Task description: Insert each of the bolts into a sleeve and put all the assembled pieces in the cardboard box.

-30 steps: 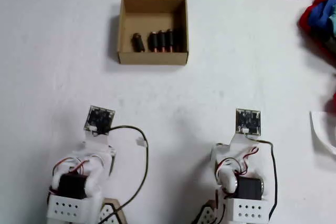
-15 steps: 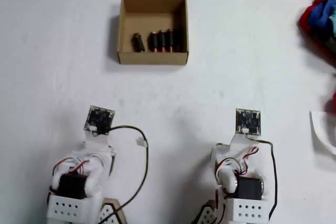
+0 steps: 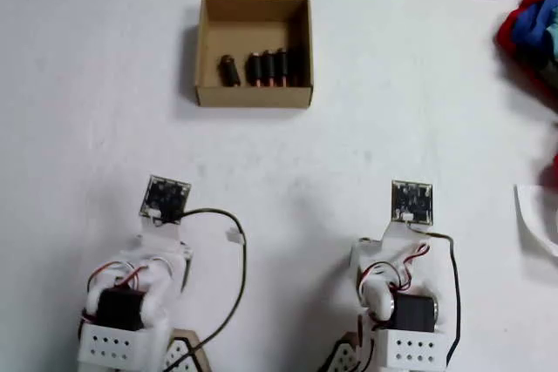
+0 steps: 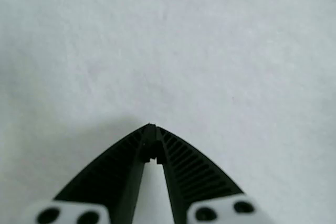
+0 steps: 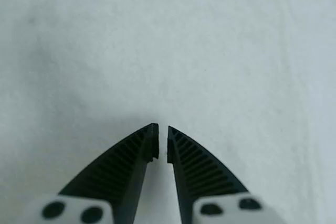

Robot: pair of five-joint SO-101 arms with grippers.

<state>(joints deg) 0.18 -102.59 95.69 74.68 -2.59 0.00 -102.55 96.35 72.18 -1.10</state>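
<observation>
Far side of table (image 3: 366, 128): box (image 3: 254, 23), with dark pieces (image 3: 267, 68) lying in a row on its floor, one set a little apart from the rest. Near edge: both arms folded back, well apart from the box. Left gripper (image 4: 151, 130) pressed together, tips touching, pinching nothing. Right gripper (image 5: 162, 135) nearly pressed together — thin slit between tips, nothing in it.

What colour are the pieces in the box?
The pieces in the box are black with coppery bands; high view shows them best.
</observation>
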